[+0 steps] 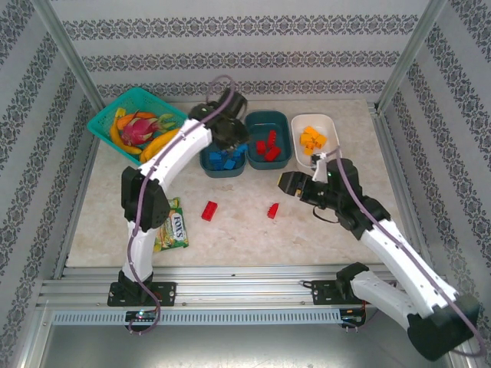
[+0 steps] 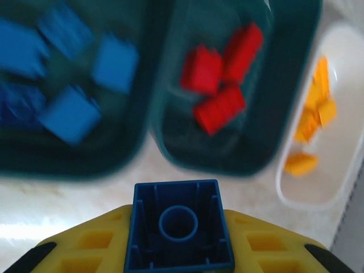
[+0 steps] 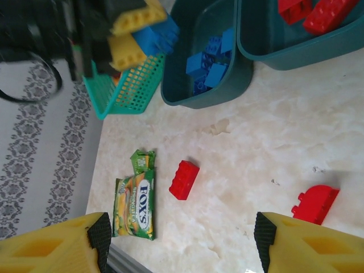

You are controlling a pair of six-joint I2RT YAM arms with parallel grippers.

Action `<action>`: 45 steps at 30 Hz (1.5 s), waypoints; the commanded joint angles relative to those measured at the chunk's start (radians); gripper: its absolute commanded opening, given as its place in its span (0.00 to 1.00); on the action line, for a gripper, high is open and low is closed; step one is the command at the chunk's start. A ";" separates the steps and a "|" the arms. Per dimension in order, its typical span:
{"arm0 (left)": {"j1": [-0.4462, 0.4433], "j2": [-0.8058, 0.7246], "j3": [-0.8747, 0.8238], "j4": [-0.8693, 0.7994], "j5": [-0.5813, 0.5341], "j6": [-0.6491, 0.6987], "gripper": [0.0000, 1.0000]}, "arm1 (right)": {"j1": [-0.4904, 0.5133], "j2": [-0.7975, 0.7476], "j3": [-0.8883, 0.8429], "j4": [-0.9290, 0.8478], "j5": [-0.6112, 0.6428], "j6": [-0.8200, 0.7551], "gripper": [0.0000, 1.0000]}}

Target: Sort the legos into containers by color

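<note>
Half-stretched over containers (image 1: 268, 114), pinched blue lego (image 2: 179, 219), hollow underside visible, in left gripper (image 2: 177, 245); spread right gripper (image 3: 182, 236) above red legos (image 3: 183, 179).

Pale marbled table (image 1: 230, 238): turquoise fruit basket (image 1: 115, 105), two teal tubs (image 1: 222, 171) (image 1: 268, 164) and a white tub (image 1: 326, 118) at the back; two red legos (image 1: 209, 210) (image 1: 272, 210) and a green snack packet (image 1: 173, 226) nearer

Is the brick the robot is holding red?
No, the brick pinched in the left end effector is blue, with its hollow underside facing the wrist camera.
</note>
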 commanded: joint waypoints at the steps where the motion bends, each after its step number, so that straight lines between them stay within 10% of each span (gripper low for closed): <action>1: 0.068 0.075 0.065 0.011 -0.020 0.145 0.25 | 0.020 0.071 0.065 0.122 -0.020 0.020 0.70; 16: 0.161 0.476 0.359 0.150 0.071 0.167 0.35 | 0.021 0.252 0.161 -0.071 0.069 -0.005 0.70; 22: 0.162 0.474 0.357 0.133 0.096 0.167 0.57 | 0.038 0.324 0.174 -0.163 0.115 0.022 0.70; 28: 0.162 0.378 0.357 0.109 0.073 0.176 0.80 | 0.085 0.477 0.259 -0.324 0.190 0.064 0.70; 34: 0.141 0.203 0.295 0.080 0.079 0.236 0.81 | 0.110 0.601 0.270 -0.368 0.255 0.188 0.69; 45: 0.040 -0.399 -0.463 0.323 0.222 0.337 0.82 | 0.153 0.772 0.303 -0.307 0.209 0.285 0.55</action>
